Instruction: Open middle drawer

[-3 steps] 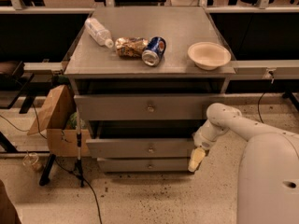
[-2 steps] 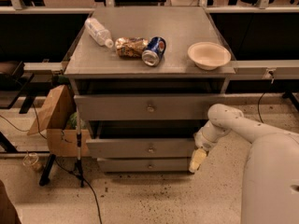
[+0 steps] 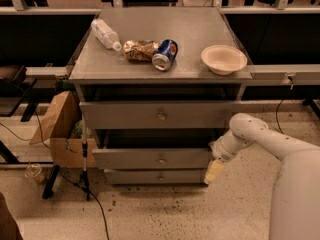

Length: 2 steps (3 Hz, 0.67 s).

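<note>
White arm (image 3: 280,151), cut off at the right and bottom edges, ends in a gripper (image 3: 215,170) whose yellowish tip hangs just beside the right end of the middle drawer (image 3: 130,159). It is open; whether it is touching that grey front cannot be made out. Farther back, the cabinet top (image 3: 200,29) carries a bowl (image 3: 223,59), a can (image 3: 164,54), a snack bag (image 3: 139,50) and a bottle (image 3: 105,34) on its side.

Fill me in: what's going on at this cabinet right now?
The robot's arm comes in from the right, its gripper low beside the right end of the middle drawer, well away from the knob at its centre. That drawer front sits partly out, a dark gap above it. The top drawer is out too.
</note>
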{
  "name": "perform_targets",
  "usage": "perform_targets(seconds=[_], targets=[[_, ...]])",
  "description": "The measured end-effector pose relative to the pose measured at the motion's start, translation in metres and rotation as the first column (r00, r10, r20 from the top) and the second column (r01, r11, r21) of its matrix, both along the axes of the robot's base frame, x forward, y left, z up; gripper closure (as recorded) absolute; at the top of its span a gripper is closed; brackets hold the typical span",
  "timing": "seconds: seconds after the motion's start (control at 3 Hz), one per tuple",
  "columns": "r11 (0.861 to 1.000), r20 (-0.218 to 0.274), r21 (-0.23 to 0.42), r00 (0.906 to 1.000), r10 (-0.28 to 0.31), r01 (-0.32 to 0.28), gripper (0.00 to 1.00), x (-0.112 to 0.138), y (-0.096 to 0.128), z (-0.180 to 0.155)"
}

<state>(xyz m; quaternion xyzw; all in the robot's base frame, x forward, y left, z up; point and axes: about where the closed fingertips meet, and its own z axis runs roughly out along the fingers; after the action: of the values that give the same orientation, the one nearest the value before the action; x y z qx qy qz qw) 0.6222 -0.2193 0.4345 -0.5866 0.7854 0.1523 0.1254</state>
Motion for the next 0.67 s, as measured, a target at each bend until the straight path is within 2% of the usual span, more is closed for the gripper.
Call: perform_targets(seconds=[0.33,0.67], targets=[[0.999,0.099,0.035,0.9949,-0.019,0.016,0.0,0.01,-0.008,0.024],[0.998,0.186,0.053,0.9822,-0.031,0.021,0.0,0.018,-0.011,0.048]])
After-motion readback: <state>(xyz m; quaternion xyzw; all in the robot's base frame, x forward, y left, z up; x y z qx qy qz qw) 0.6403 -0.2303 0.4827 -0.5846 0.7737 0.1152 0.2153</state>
